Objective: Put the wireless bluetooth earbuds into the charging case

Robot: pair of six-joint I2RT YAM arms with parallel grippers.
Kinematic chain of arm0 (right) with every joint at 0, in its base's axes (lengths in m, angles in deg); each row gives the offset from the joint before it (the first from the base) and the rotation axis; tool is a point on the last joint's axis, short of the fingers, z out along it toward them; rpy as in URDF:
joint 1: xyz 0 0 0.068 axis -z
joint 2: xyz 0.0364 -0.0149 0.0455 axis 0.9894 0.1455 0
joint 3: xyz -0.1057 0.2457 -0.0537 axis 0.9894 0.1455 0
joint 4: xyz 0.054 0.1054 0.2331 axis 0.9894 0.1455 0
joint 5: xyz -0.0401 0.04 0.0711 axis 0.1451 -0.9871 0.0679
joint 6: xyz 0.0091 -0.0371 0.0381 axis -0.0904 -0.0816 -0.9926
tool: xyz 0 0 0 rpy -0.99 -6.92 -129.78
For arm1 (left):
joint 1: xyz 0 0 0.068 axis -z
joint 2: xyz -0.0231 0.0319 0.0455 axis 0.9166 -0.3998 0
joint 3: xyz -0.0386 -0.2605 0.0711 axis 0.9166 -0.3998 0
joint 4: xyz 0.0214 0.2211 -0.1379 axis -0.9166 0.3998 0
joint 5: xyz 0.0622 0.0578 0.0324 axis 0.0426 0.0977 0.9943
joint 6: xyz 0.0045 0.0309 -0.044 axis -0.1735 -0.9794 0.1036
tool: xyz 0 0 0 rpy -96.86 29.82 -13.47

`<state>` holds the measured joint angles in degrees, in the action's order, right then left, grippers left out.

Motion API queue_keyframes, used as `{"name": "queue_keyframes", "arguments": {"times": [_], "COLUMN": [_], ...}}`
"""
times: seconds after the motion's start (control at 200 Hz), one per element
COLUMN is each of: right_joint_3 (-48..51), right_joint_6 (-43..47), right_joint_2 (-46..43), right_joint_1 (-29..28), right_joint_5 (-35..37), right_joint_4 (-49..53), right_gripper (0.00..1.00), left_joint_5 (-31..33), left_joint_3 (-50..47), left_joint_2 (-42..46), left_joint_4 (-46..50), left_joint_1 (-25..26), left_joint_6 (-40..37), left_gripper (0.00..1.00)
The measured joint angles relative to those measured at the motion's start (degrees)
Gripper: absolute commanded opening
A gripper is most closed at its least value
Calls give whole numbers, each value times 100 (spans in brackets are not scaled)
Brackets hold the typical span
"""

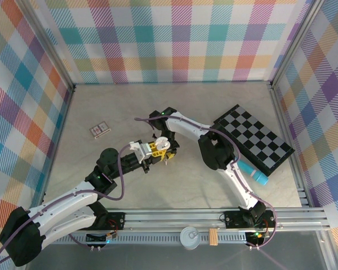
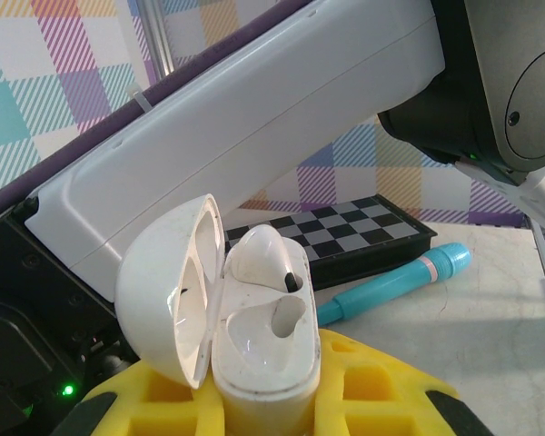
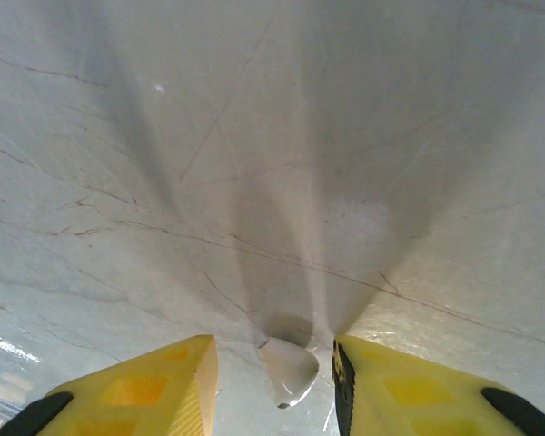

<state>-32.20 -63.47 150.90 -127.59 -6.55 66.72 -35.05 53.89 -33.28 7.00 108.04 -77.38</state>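
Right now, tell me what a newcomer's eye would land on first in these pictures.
The open white charging case stands clamped in the left gripper at the middle of the table, one earbud sitting in a slot and the other slot empty. Beside it, the right gripper hangs open around a second white earbud lying on the table. At the right, a checkerboard lies with a teal tube beside it.

The table [image 1: 129,107] was pale with thin grey lines. A black and white checkered board [image 1: 253,138] lay on its right side, with a blue-green tube [image 1: 252,171] near it. A small card [image 1: 99,130] lay far left. A tiny white earbud [image 3: 289,371] sat there too.
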Motion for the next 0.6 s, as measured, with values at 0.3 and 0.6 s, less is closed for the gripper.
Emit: {"name": "queue_keyframes", "arguments": {"times": [0.3, 0.6], "right_joint_3": [-50, -50], "right_joint_6": [63, 103], "right_joint_2": [42, 42], "right_joint_1": [2, 0], "right_joint_5": [98, 190], "right_joint_4": [83, 111], "right_gripper": [29, 23], "left_joint_5": [2, 0], "left_joint_3": [0, 0], "left_joint_2": [-22, -105], "left_joint_4": [-48, -85], "left_joint_1": [0, 0], "left_joint_6": [0, 0], "left_gripper": [7, 7]}}
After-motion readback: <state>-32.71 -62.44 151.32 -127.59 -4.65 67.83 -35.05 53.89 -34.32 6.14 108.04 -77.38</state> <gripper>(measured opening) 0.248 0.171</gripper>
